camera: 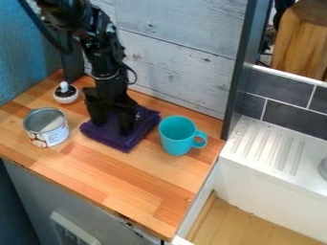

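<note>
My tool [112, 127] is spread at the purple cloth [138, 131], left of centre, seemingly pre-grasp, so I should pinch fabric.

Purple cloth [110, 130] — folded, flat on counter [127, 174]

Room at the front of the counter [121, 177], can [53, 135] and mug [178, 136] flanking the cloth [114, 138]

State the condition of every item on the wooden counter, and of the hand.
Purple cloth: folded, lying flat
Hand: open, pointing down at the cloth
Turquoise mug: upright
Can: upright, top open
Small white round item: upright, knob up
</note>
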Motion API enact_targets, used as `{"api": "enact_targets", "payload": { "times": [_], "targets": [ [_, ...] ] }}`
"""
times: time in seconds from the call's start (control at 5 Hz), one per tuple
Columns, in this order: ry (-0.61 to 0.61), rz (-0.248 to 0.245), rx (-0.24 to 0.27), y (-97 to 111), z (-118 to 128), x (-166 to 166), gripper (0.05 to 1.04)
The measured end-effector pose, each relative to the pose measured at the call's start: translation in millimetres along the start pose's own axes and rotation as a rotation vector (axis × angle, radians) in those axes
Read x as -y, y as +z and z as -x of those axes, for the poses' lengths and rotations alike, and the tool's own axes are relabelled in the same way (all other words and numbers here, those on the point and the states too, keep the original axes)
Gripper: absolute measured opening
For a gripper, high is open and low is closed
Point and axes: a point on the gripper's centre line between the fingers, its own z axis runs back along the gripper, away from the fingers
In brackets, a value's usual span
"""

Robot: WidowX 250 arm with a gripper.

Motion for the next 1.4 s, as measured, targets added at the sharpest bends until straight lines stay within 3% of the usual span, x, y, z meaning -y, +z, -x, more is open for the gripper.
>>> {"api": "enact_targets", "payload": {
  "times": [0.2, 0.6, 1.0, 1.2, 1.4],
  "targets": [
    [0.007, 0.001, 0.009, -2.6, -18.7, 8.0, 1.005],
    [0.007, -0.004, 0.050, 8.8, -27.8, 6.9, 1.005],
    [0.023, -0.036, 0.196, 92.9, -30.0, -16.4, 1.003],
    [-0.008, -0.087, 0.137, 113.4, 1.0, -34.3, 1.003],
    [-0.017, -0.104, 0.007, 108.6, 46.8, -72.0, 1.003]
  ]
}}
